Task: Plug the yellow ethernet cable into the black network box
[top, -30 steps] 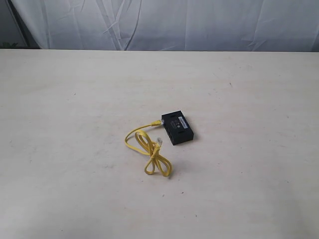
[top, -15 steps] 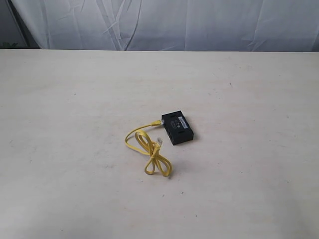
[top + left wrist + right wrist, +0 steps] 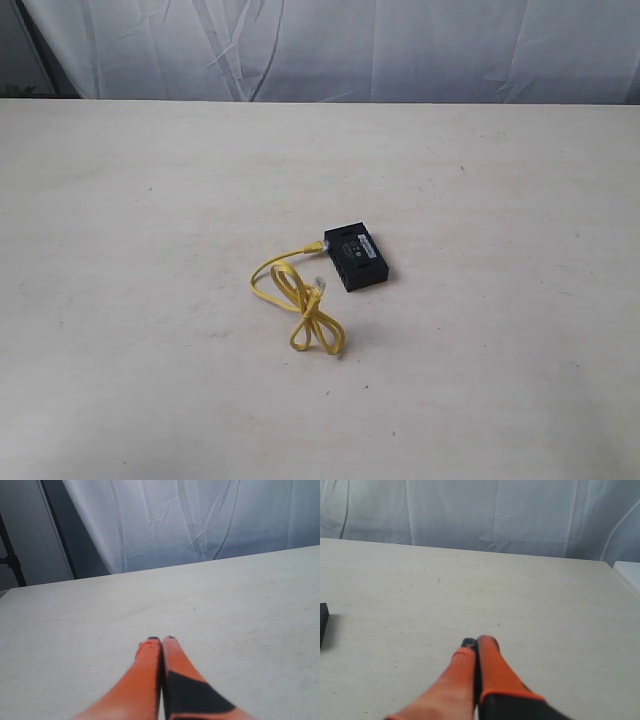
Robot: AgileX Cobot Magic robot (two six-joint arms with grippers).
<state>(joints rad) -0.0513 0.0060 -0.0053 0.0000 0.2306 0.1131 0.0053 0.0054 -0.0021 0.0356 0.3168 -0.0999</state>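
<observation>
My left tool and right tool, both pinched closed and empty over the desk.
The black network box lies just right of centre in the exterior view, the yellow ethernet cable looped at its lower left, one plug at the box's corner; seated or not, I cannot tell. Its white label is too small to read.

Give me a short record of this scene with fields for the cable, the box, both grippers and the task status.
cable: yellow, loosely looped on the table, beside the box
box: black, lying flat
ends: one at the box's corner, unclear whether it is seated; the other lies loose
left gripper: shut, empty
right gripper: shut, empty
status: neither gripper near the cable
</observation>
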